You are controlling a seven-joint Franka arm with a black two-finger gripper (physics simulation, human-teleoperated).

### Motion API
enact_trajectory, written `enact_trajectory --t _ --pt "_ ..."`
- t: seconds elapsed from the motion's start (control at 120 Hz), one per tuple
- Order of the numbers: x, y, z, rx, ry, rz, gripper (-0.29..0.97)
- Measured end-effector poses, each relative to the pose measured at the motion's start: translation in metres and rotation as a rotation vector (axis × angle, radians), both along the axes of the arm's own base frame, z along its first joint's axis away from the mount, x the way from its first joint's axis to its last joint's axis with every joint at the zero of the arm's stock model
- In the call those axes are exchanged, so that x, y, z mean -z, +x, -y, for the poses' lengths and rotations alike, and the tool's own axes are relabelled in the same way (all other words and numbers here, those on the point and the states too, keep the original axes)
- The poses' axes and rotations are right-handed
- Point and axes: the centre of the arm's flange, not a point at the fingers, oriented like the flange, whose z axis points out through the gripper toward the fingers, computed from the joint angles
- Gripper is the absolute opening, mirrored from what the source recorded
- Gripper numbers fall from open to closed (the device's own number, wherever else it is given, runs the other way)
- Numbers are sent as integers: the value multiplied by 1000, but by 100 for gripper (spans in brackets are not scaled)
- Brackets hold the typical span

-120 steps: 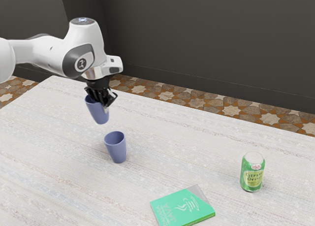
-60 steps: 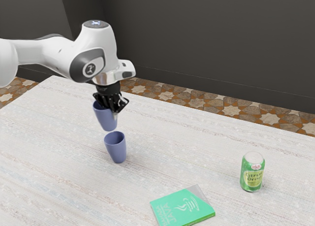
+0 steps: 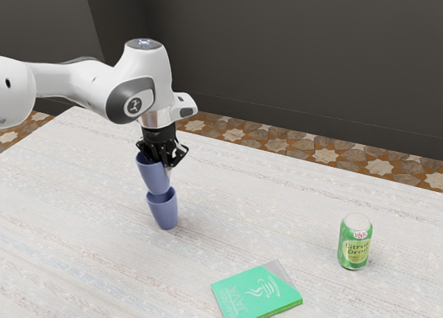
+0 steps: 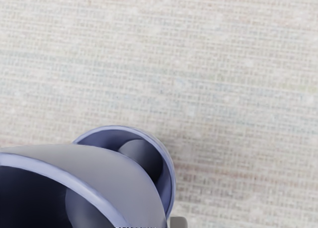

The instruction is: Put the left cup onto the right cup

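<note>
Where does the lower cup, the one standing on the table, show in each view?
Exterior view: the lower cup stands on the table, left of centre, with the held cup tilted above it, base at its mouth.
Wrist view: the lower cup sits just beyond the held cup, its rim and inside showing.
Shared landmark: the held cup, overlapping the lower cup's mouth in both.

Over the last second my tool (image 3: pixel 160 154) travels toward the exterior view's right and comes down. It carries the held cup (image 3: pixel 154 174) from a spot up and to the left of the standing cup (image 3: pixel 163 208) to directly above it. The gap between the two cups is gone now: the held cup's base meets the standing cup's mouth, and its lean has eased toward upright.
</note>
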Motion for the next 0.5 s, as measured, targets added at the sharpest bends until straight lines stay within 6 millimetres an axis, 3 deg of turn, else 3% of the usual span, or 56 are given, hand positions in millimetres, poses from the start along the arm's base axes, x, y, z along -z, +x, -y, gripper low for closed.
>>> enact_trajectory --t 0.5 --pt "27 4 -1 -59 -12 -14 -10"
